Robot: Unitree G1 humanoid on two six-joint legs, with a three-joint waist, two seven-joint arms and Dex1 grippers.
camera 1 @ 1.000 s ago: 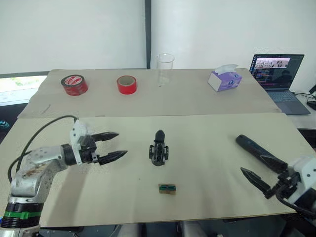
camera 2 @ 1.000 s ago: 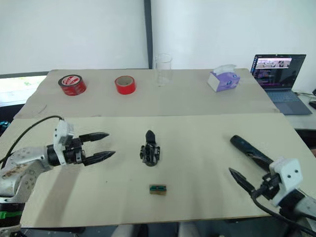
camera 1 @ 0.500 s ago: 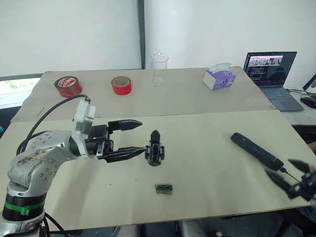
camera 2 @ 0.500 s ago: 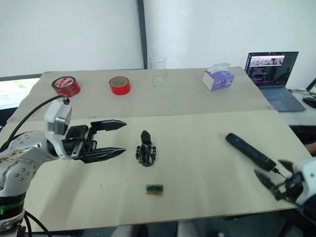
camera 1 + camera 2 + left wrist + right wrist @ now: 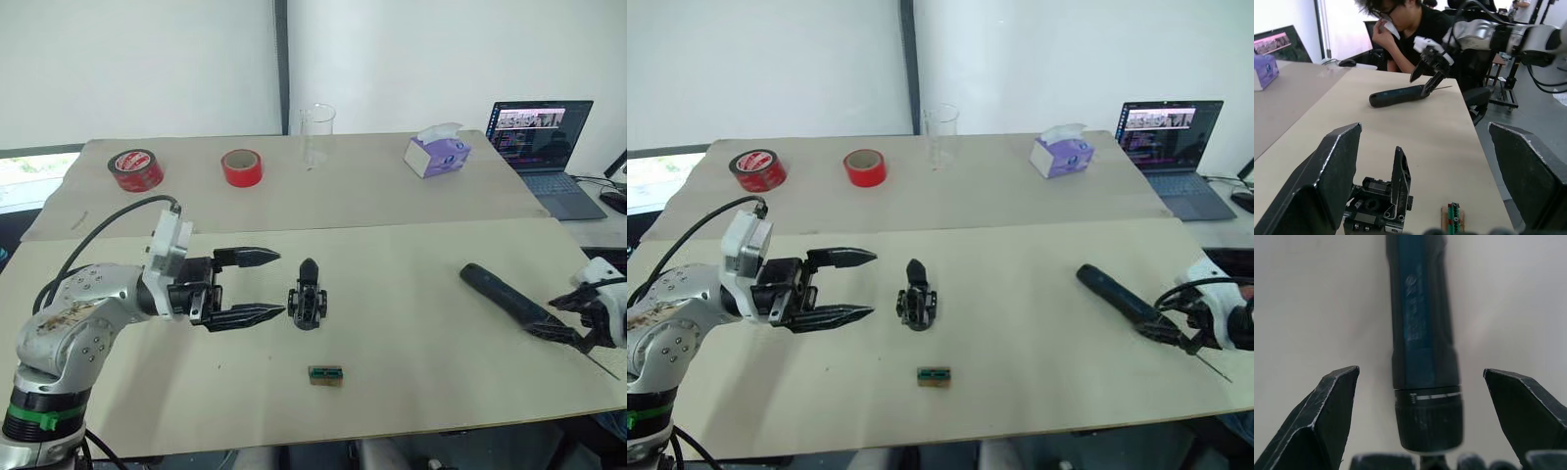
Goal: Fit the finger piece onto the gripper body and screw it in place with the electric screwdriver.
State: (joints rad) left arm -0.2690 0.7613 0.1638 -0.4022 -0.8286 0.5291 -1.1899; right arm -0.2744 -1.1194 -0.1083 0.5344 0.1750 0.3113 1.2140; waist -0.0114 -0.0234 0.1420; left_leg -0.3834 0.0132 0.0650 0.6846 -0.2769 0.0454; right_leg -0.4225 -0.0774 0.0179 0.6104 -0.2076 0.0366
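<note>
- Left pincer (image 5: 263, 285) was wide open, hovering just left of the gripper body (image 5: 308, 297), fingers pointing at it and holding nothing.
- Gripper body sat mid-counter (image 5: 411, 323) with its one pointed finger sticking up; the left wrist view showed it between the open fingers, not touched yet.
- Right pincer (image 5: 573, 318) was at the near right edge, open around the bit end of the electric screwdriver (image 5: 506, 301); the right wrist view had the tool centred between the spread fingers, no contact.
- Screwdriver lay flat on the counter, well right of the body, with its rounded end pointing far-left.
- We could not pick out the loose finger piece anywhere.
- Small green-brown block (image 5: 326, 374) lay near of the body, apart from it.
- We judged the step as reach-and-grasp: close the right pincer squarely on the thick barrel, not the thin bit, so the tool does not roll.
- Left should clamp the blocky base, clear of the upright finger.
</note>
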